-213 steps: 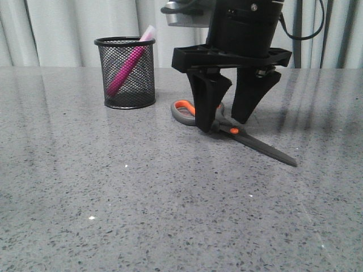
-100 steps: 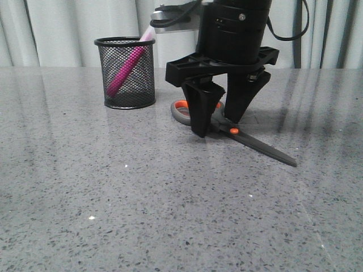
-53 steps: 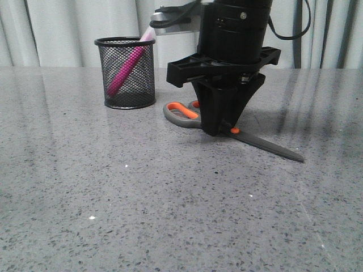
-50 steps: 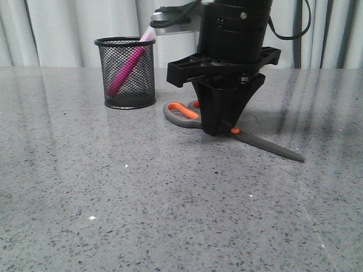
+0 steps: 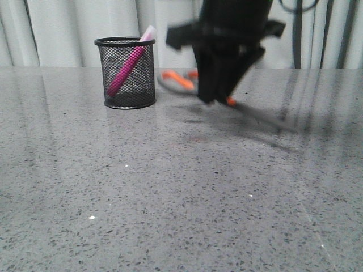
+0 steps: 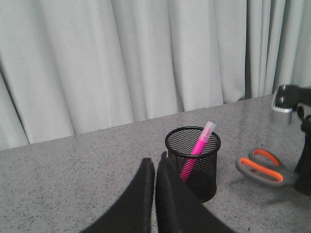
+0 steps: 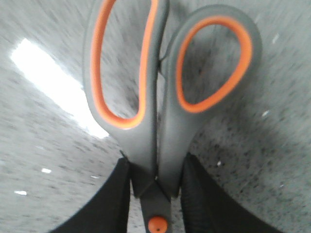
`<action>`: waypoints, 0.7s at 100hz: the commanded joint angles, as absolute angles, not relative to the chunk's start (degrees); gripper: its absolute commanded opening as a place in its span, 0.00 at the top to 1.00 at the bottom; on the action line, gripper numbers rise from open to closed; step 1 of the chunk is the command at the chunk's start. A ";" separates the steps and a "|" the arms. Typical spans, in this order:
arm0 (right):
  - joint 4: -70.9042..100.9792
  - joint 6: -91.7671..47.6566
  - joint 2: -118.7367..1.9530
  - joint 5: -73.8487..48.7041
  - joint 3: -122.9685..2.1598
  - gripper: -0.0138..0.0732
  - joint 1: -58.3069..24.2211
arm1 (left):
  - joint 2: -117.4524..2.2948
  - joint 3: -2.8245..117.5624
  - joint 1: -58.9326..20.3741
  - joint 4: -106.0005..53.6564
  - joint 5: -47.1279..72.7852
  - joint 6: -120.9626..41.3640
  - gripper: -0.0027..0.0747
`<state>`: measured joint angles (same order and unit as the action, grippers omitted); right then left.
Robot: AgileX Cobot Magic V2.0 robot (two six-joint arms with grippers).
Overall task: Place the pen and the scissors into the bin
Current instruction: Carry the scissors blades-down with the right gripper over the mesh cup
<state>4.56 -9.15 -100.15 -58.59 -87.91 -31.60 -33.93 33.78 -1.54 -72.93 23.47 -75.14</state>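
Front view: right gripper (image 5: pixel 218 97) clamps scissors (image 5: pixel 187 80) near the pivot, clear of the table, right of mesh bin (image 5: pixel 125 72) holding pen (image 5: pixel 126 69). Left gripper (image 6: pixel 154 167) closed, empty. Next probably: tilt blades down over the bin.

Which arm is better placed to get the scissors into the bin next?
Right. Its claw is shut on the scissors, lifted off the table near the bin. The left claw is shut and empty.

A matte black, blocky right gripper (image 5: pixel 218 96) with tapering wedge-shaped fingers is seen, motion-blurred. The left gripper's fingers are out of view. Dark cables are visible behind.
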 commanded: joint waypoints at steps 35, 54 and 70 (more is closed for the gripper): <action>14.89 -9.15 -84.57 -25.28 -83.43 0.92 -31.52 | -34.00 35.23 -1.75 -75.07 22.16 -74.99 0.99; 20.70 -9.15 -84.17 -5.47 -76.95 0.92 -31.68 | -34.00 35.23 -1.75 -75.07 22.16 -74.99 0.99; 20.83 -9.15 -84.84 10.50 -74.02 0.92 -33.16 | -34.00 35.23 -1.75 -75.07 21.79 -74.99 0.99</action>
